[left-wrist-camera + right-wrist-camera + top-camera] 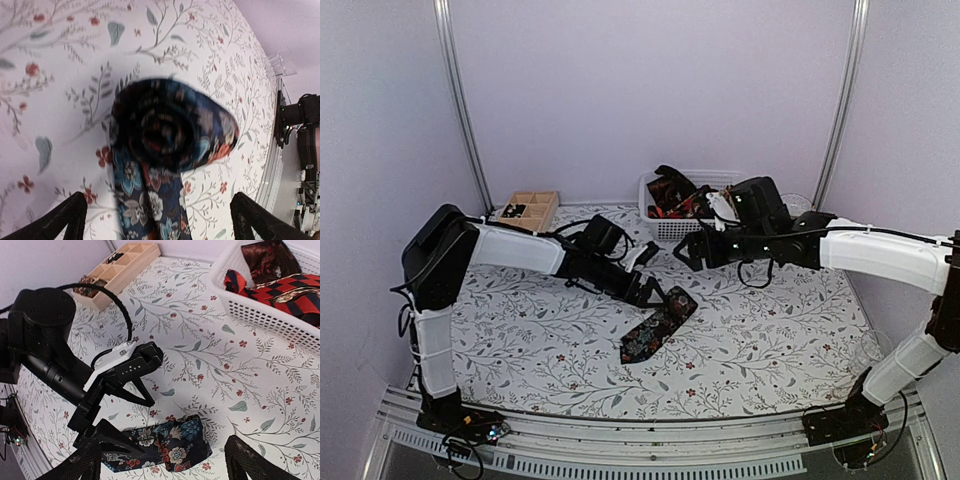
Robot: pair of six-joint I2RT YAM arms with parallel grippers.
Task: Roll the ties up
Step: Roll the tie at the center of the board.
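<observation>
Fig. — Left pincer (pixel 158 200): fingers (pixel 55 222) spread wide, clamping nothing. It hangs low over the table (pixel 770 330), w/ one tip on either side of the dark floral tie (pixel 165 135); neither tip touches the cloth. The tie is partly rolled. A tight coil sits at one end, just beyond the tips, and a loose flat length runs back from it betw. the fingers.

Top view: the tie lies diagonally near the table's ctr, a little toward the near edge. Its pointed end faces the near edge and its coiled end faces far-right, at the left pincer's tips.

Right pincer (pixel 164 450): fingers also apart, holding nothing. It is raised in the air betw. the tie and the basket (pixel 665 230), clear of both, and its wrist cam looks down on the tie and the left pincer.

Basket: white plastic mesh, at the table's far edge, just right of ctr. It holds heaped ties (pixel 280 287), unrolled; a red-black one and a dark brownish one are visible.

Wooden tray (pixel 525 212): shallow, w/ square compartments, at the far edge toward the left corner, well apart from the basket. Small items sit in some compartments, too small to tell what.

Table cover: pale cloth w/ leaf-and-flower print.
</observation>
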